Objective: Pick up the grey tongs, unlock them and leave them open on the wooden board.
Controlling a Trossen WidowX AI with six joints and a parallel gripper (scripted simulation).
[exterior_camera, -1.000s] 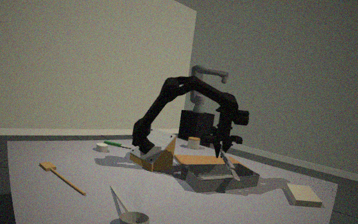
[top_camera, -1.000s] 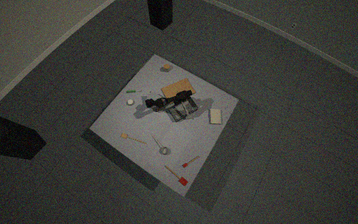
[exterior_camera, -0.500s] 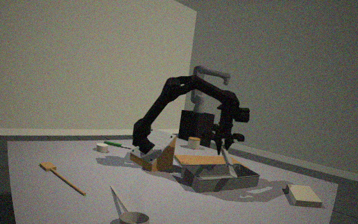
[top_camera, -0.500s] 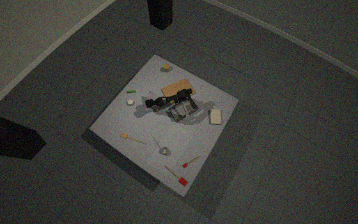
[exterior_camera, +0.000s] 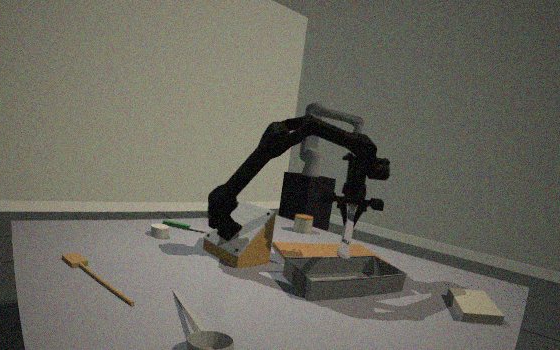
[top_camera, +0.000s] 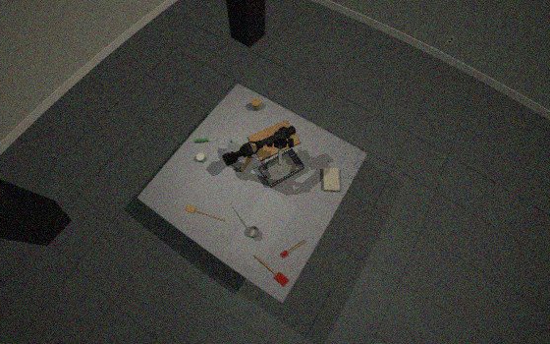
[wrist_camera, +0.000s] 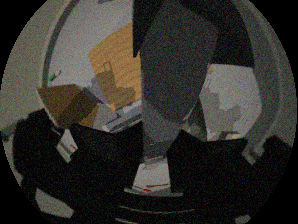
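My gripper (exterior_camera: 351,218) (wrist_camera: 157,121) is shut on the grey tongs (exterior_camera: 348,234) (wrist_camera: 175,65), which hang nearly upright below it, their lower end pointing down. In the exterior view the tongs look narrow, with no gap visible between their arms. Their lower end appears above the roasting tin's back rim, near the board; its exact height is hard to tell. The roasting tin (top_camera: 288,177) (exterior_camera: 359,288) stands on the table with nothing resting across it. The wooden board (top_camera: 269,132) (exterior_camera: 289,247) (wrist_camera: 120,50) lies flat behind the tin, partly hidden by the arm in the top view.
A wooden wedge (exterior_camera: 260,245) stands under the arm's base, left of the tin. A cream block (top_camera: 331,179) (exterior_camera: 476,304) lies right of the tin. A round jar (top_camera: 256,102) (exterior_camera: 303,224) stands behind the board. A strainer-like pan (top_camera: 251,231) and red-ended spatulas lie farther off.
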